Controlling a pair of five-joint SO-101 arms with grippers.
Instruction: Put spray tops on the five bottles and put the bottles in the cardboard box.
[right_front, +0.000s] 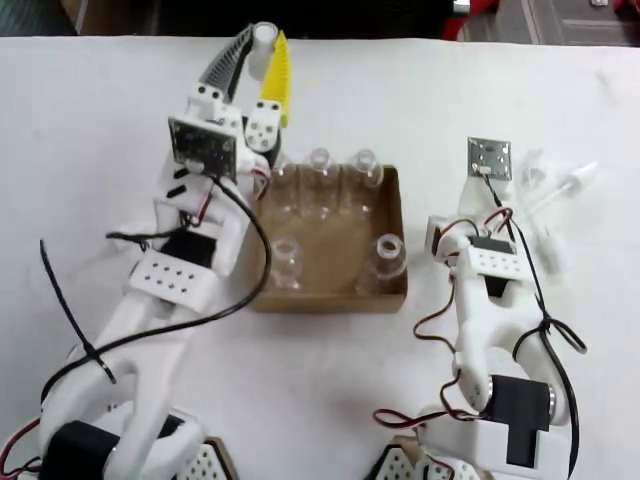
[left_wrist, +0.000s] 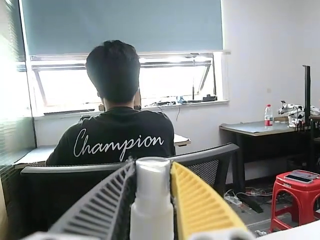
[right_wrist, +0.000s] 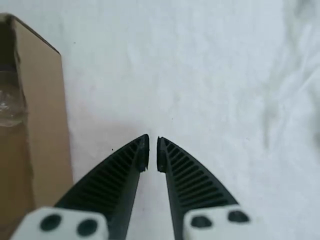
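Note:
My left gripper (right_front: 263, 45) is raised over the far side of the table, past the cardboard box (right_front: 392, 215). Its grey and yellow fingers are shut on a white spray top (right_front: 264, 36). In the left wrist view the same white spray top (left_wrist: 152, 200) stands upright in my left gripper (left_wrist: 152, 167). Several clear open-necked bottles (right_front: 362, 166) stand inside the box. My right gripper (right_wrist: 152, 150) hovers low over the white cloth beside the cardboard box (right_wrist: 40, 115), its black fingers shut with nothing between them.
Loose spray tops (right_front: 558, 186) lie on the cloth to the right of the right arm (right_front: 480, 290). A person (left_wrist: 117, 130) sits on a chair in the room behind, back turned. White cloth (right_front: 480, 80) covers the whole table.

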